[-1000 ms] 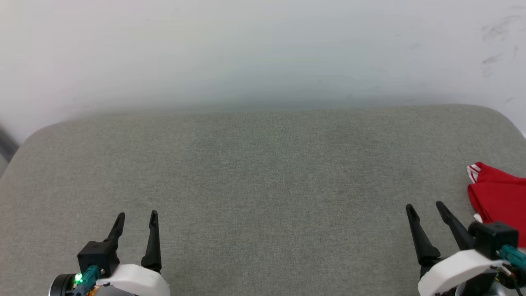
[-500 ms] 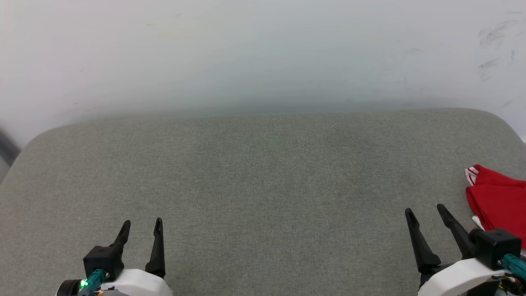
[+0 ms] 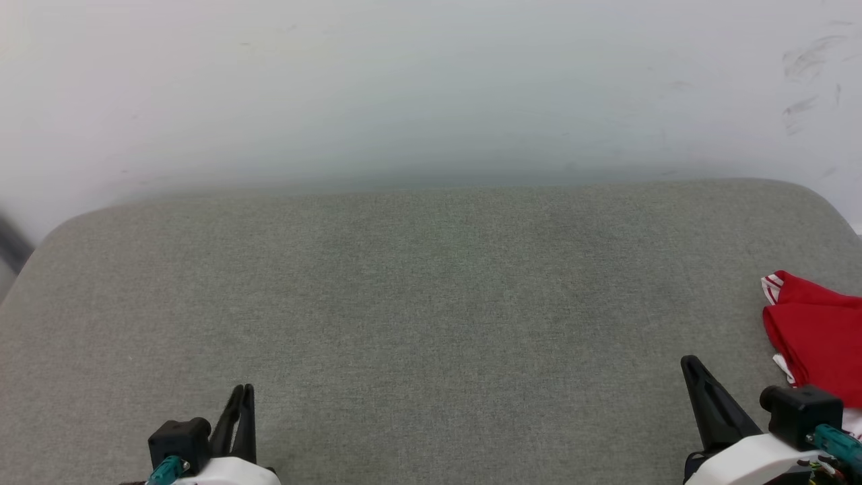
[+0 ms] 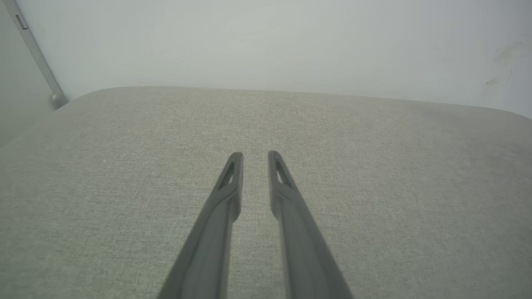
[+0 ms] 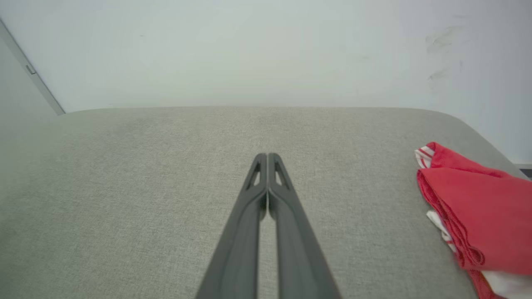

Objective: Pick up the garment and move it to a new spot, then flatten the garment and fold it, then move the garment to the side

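Two grippers low over a grey fabric surface point(image 3: 431, 303), fingers pointing toward a pale wall point(image 3: 431, 87). Left gripper point(image 3: 242, 389): tips parted by a narrow slit, plain in the left wrist view, nothing held between them, grey fabric beneath and ahead. Right gripper point(image 3: 689, 364): fingers pressed together with tips touching, closed on nothing. Garment point(image 3: 818, 330) off to the outer right of the right gripper, near but not touching its fingers, about level with the fingertips and a little ahead of them. Folded on the fabric by the surface's right edge, red folds uppermost, a white red-striped sleeve hem at the corner farthest from the hand, more white showing at the near underside. Well apart from the left gripper, beyond the right one.
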Robot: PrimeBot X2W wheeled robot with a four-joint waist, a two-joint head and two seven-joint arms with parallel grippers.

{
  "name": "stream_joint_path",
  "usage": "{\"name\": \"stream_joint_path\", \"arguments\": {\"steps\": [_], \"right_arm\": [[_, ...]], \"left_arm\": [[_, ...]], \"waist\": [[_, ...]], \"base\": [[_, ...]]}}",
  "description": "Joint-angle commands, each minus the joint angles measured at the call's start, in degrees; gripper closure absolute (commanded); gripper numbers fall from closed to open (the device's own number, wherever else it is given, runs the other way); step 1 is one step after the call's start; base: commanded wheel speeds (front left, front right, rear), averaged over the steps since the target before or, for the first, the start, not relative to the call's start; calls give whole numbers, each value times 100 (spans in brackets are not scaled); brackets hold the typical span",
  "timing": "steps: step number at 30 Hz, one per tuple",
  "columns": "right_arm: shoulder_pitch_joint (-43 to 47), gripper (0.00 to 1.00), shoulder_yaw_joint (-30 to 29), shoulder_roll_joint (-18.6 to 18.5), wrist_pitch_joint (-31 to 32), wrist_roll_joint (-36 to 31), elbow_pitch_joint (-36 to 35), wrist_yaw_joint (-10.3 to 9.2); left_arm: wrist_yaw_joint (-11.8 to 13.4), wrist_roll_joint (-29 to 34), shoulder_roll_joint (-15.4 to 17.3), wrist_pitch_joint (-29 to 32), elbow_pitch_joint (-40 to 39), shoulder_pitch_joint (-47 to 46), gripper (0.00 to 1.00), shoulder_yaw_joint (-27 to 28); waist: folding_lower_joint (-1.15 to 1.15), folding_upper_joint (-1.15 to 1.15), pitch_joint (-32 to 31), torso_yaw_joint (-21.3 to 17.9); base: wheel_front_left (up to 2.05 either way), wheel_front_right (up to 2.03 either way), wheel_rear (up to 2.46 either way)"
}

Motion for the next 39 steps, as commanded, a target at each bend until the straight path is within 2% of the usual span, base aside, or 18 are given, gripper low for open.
{"name": "stream_joint_path", "arguments": {"steps": [1,18,39], "right_arm": [[-39,100,-12,6,-4,150,-17,-1],[-323,100,-177,86,84,1962,341,-1],[-606,100,-343,171,172,3738,695,-2]], "left_arm": [[-33,-126,-5,36,-34,-46,100,55],[-385,-1594,-305,461,-12,-212,100,523],[-737,-3051,-604,881,-21,-360,100,984]], "waist": [[0,0,4,2],[0,0,46,24],[0,0,100,52]], "base": [[0,0,0],[0,0,0],[0,0,0]]}}
